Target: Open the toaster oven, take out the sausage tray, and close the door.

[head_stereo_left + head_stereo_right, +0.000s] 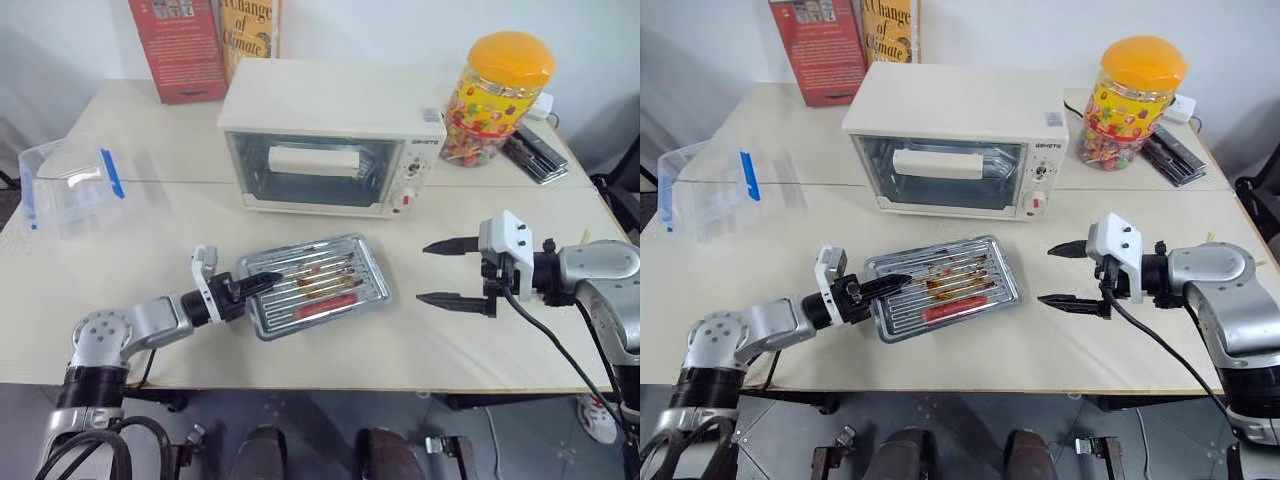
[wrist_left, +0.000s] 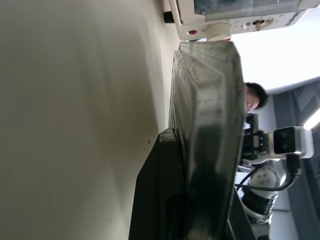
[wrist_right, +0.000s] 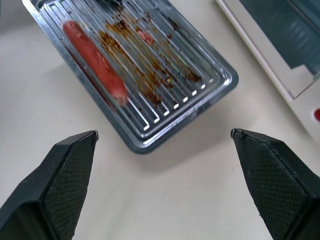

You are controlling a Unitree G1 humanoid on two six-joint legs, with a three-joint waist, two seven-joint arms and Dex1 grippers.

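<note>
Both head views look down over the table (image 1: 420,350) from in front, sharing the toaster oven (image 1: 330,135) and sausage tray (image 1: 315,285); the wrist views sit close, the left apparently edge-on against that tray.

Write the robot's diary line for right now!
sausage tray just above table, out of toaster oven | door shut | left claw grips tray | right claw open

sausage tray (image 1: 316,285) – shiny ridged metal, grease-stained | toaster oven (image 1: 335,135) behind tray – smooth cream-white casing, glossy glass door (image 1: 315,168) | table (image 1: 150,240) – matt pale surface | box (image 1: 65,185) left of oven – clear plastic | right gripper (image 3: 162,170) – matt black fingers (image 3: 70,175), cross-hatched pads
</note>
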